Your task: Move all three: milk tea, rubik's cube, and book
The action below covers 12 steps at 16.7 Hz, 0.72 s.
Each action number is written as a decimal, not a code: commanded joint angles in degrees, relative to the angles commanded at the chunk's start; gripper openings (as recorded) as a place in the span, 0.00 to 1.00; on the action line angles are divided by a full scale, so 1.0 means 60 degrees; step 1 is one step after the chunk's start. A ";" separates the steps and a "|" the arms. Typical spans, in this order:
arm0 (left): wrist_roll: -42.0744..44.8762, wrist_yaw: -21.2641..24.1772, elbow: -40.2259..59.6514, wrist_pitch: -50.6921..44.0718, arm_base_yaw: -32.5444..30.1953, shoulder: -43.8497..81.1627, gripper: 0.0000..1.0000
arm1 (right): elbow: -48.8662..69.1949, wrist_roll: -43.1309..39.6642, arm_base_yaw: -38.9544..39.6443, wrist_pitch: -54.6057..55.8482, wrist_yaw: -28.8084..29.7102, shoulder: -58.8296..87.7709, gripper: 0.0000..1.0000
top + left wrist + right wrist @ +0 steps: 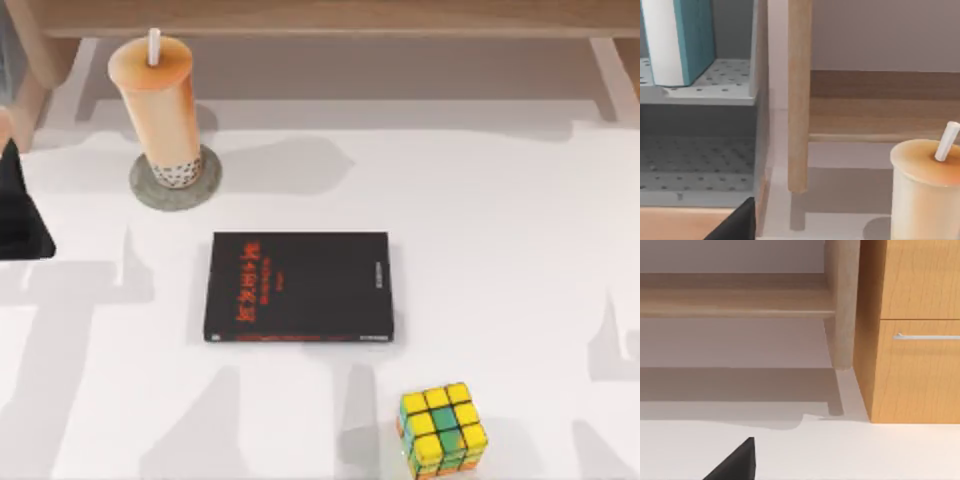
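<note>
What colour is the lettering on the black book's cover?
Red, on the black book; it shows best in the top view.

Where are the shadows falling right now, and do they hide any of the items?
Top view: soft grey arm shadows streak the white table; the milk tea throws one toward the right, the cube a faint one toward the left; nothing is hidden. Left wrist view: the shelf holding the blue book is evenly lit, its lower level dimmer. Right wrist view: a broad band of shade lies under the wooden rail.
</note>
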 joint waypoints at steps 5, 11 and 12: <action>0.0063 0.0650 -0.1512 -0.2217 0.0692 -0.3909 1.00 | 0.0000 0.0000 0.0000 0.0000 0.0000 0.0000 1.00; 0.0068 0.1014 -0.2319 -0.3435 0.1108 -0.5895 1.00 | 0.0000 0.0000 0.0000 0.0000 0.0000 0.0000 1.00; 0.0068 0.1014 -0.2319 -0.3435 0.1108 -0.5895 1.00 | 0.0000 0.0000 0.0000 0.0000 0.0000 0.0000 1.00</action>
